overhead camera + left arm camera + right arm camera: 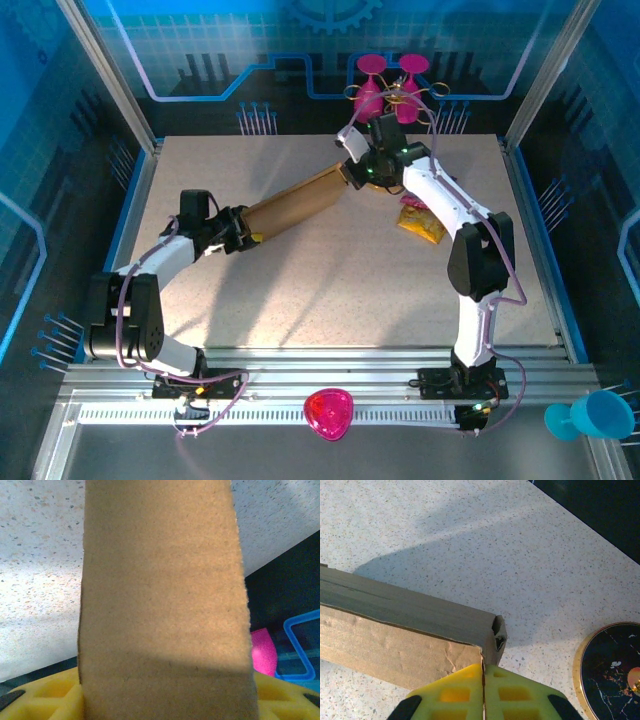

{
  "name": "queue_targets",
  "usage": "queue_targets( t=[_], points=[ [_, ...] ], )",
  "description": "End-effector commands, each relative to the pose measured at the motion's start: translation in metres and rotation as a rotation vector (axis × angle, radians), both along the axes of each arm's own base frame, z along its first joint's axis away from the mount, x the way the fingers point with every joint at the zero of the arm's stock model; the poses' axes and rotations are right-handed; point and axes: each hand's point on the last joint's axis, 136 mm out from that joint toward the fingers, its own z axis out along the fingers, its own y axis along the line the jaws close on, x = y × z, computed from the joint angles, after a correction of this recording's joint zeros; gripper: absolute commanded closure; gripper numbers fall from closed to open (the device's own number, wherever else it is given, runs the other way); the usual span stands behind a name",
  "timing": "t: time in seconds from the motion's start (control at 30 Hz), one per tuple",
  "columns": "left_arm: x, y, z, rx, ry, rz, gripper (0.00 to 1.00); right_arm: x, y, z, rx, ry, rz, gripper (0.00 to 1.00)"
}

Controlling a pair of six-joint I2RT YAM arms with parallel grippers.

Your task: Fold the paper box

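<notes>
The yellow pads (450, 695) of the right claw (483, 692) are pressed flat together, nipping a thin edge at one end of the paper box (395, 630). The corner there is creased and a little crushed. Seen from above, the box is a long, boxy brown piece stretched slantwise between the two arms, and it casts a shadow on the speckled desk (330, 290) under it. At the box's other end the left claw (245, 232) has the cardboard between its pads, set wide enough to take that end and closed on it. Just beyond the end held by the right claw lies a yellow snack bag (420, 222). A dark, gold-rimmed disc (610, 670) rests on the desk near that same end.
</notes>
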Motion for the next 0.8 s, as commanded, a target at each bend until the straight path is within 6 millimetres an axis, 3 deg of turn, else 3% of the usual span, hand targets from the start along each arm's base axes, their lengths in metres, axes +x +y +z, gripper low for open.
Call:
queue_targets(
  t=[0.0, 0.23, 0.77],
  points=[
    [0.006, -0.001, 0.010, -0.104, 0.070, 0.069, 0.46, -0.011, 0.011, 0.005, 0.013, 0.015, 0.022, 0.89],
    [0.005, -0.001, 0.010, -0.105, 0.070, 0.068, 0.46, -0.012, 0.016, 0.011, 0.024, 0.012, 0.052, 0.83],
    [0.004, 0.000, 0.011, -0.106, 0.070, 0.065, 0.46, -0.005, 0.017, -0.004, -0.030, 0.032, 0.021, 0.90]
  ],
)
